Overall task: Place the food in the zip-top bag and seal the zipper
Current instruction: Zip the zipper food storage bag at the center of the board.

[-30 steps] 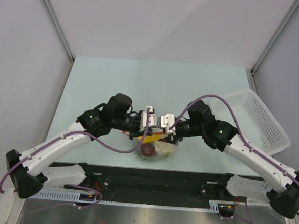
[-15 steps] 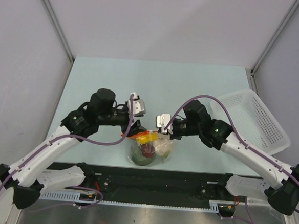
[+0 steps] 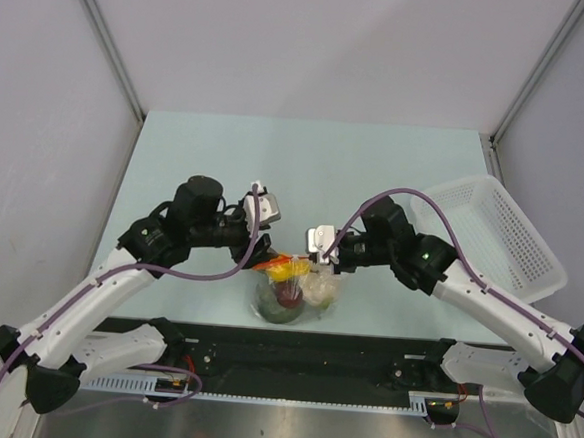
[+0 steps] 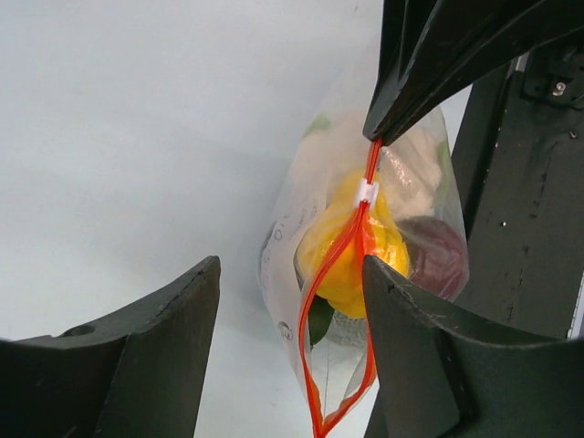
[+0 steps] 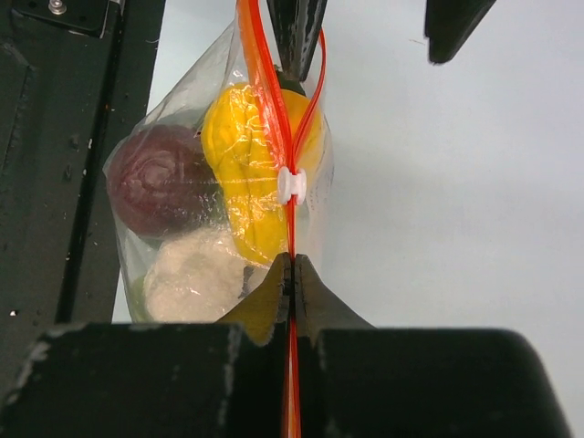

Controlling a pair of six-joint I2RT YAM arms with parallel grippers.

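The clear zip-top bag hangs at the table's near edge with the food inside: a yellow piece, a dark red one, a cream one and some green. My right gripper is shut on the orange-red zipper, just behind its white slider. From the slider to the far end the zipper gapes apart. My left gripper is open, and that gaping end lies between its fingers, nearer the right finger. From above, the left gripper and right gripper flank the bag.
A white perforated basket sits at the table's right edge. The pale green table top stretches behind the bag. A black rail runs along the near edge, right beside the bag.
My left gripper has opened, let go of the zipper and drawn back to the left. My right gripper has shut on the zipper. The bag now hangs lower between them.
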